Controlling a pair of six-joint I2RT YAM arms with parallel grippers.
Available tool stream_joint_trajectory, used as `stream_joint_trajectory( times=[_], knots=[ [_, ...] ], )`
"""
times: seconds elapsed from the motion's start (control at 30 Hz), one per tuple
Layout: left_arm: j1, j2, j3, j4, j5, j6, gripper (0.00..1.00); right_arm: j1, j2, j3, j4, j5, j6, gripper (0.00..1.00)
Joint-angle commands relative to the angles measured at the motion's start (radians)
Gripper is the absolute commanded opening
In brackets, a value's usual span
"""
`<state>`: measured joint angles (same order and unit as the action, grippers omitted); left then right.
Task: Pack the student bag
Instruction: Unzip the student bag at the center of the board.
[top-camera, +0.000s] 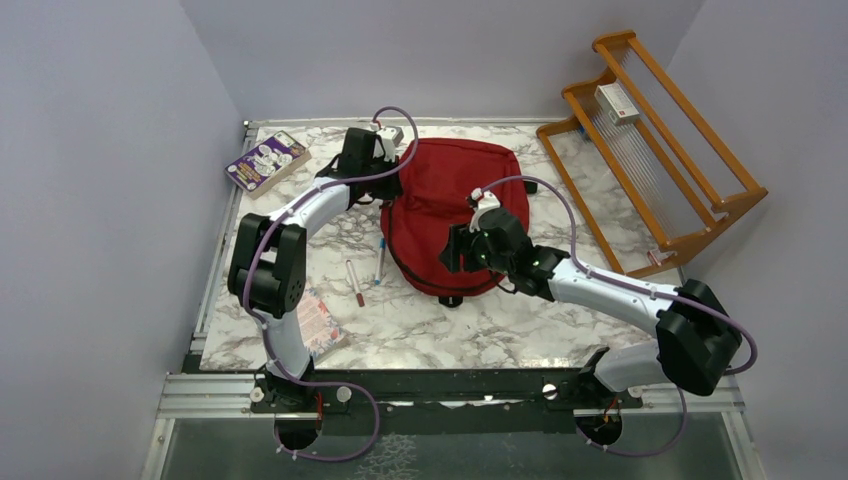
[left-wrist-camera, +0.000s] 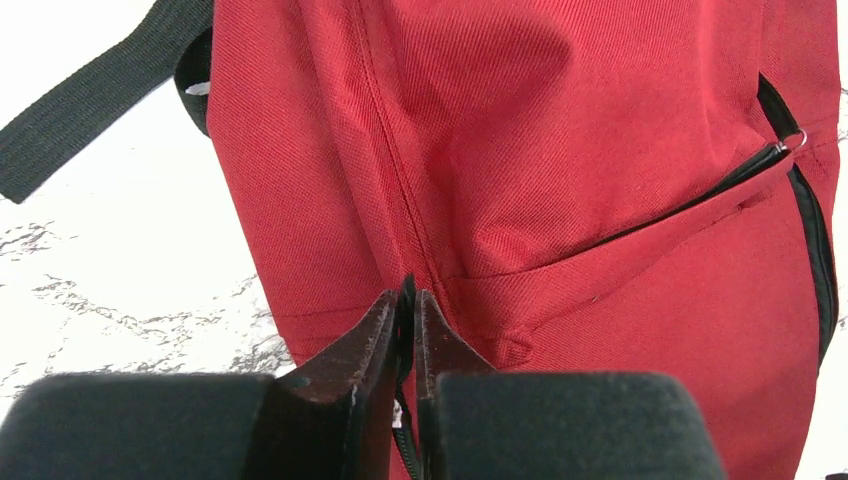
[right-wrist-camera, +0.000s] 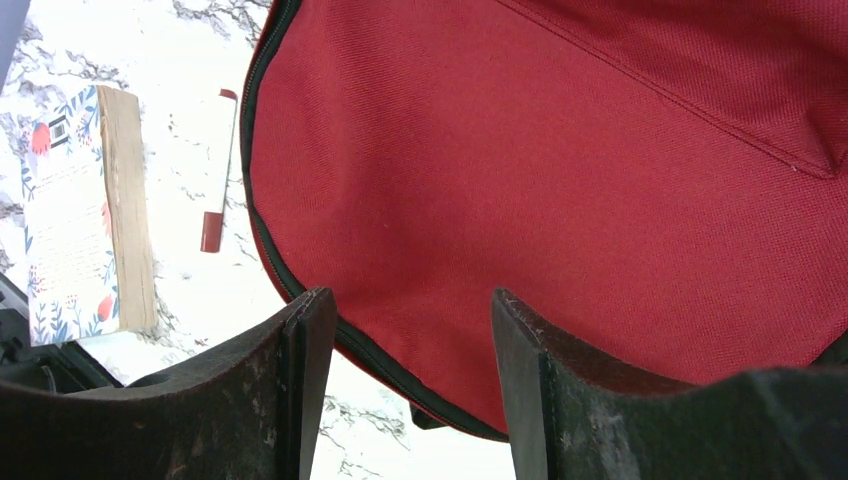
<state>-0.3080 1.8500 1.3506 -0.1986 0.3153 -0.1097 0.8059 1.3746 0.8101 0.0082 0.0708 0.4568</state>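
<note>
With the student bag (top-camera: 440, 190) flat on the surface (top-camera: 500, 330) beneath both, opening looks to be in hand: the left end effector (left-wrist-camera: 404, 308) pinches narrow on what seems its zip (left-wrist-camera: 407, 284), the right end effector (right-wrist-camera: 410, 305) hovers wide and empty, so the next move calls for a steady pull along the bag's edge.

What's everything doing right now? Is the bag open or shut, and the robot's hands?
student bag, lying flat, looks zipped shut
left hand, pinched shut on the bag's side
right hand, open above the bag's edge
red-capped pen, cap on, lying flat
flowery book, closed
</note>
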Motion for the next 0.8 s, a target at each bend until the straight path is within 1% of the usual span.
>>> stream_joint_trajectory(
  times=[0.0,0.07,0.1,0.17,0.27,0.37,0.47,0.6,0.67,0.77],
  knots=[
    [0.001,-0.013,0.011,0.031,-0.02,-0.034,0.13,0.001,-0.035,-0.014,-0.006,0.034,0.011,0.63],
    [0.001,-0.009,0.014,0.031,-0.016,-0.036,0.14,0.001,-0.039,-0.016,-0.007,0.035,0.012,0.63],
    [0.002,-0.008,0.015,0.031,-0.014,-0.036,0.16,0.001,-0.041,-0.017,-0.006,0.036,0.013,0.63],
    [0.001,-0.01,0.016,0.024,-0.018,-0.041,0.25,0.001,-0.041,-0.019,-0.007,0.037,0.013,0.64],
    [0.001,-0.03,0.008,0.021,-0.044,-0.056,0.3,0.0,-0.044,-0.019,-0.007,0.041,0.013,0.64],
    [0.012,-0.078,-0.02,0.028,-0.106,-0.102,0.36,0.0,-0.046,-0.019,-0.007,0.041,0.013,0.64],
    [0.056,-0.152,-0.087,0.043,-0.179,-0.259,0.38,0.0,-0.045,-0.02,-0.007,0.037,0.013,0.64],
    [0.131,-0.289,-0.258,0.106,-0.234,-0.491,0.4,0.0,-0.045,-0.023,-0.006,0.036,0.011,0.64],
    [0.143,-0.348,-0.346,0.14,-0.25,-0.6,0.39,0.0,-0.045,-0.025,-0.007,0.036,0.011,0.64],
    [0.145,-0.385,-0.414,0.149,-0.249,-0.77,0.39,0.001,-0.046,-0.024,-0.007,0.031,0.011,0.65]
  ],
)
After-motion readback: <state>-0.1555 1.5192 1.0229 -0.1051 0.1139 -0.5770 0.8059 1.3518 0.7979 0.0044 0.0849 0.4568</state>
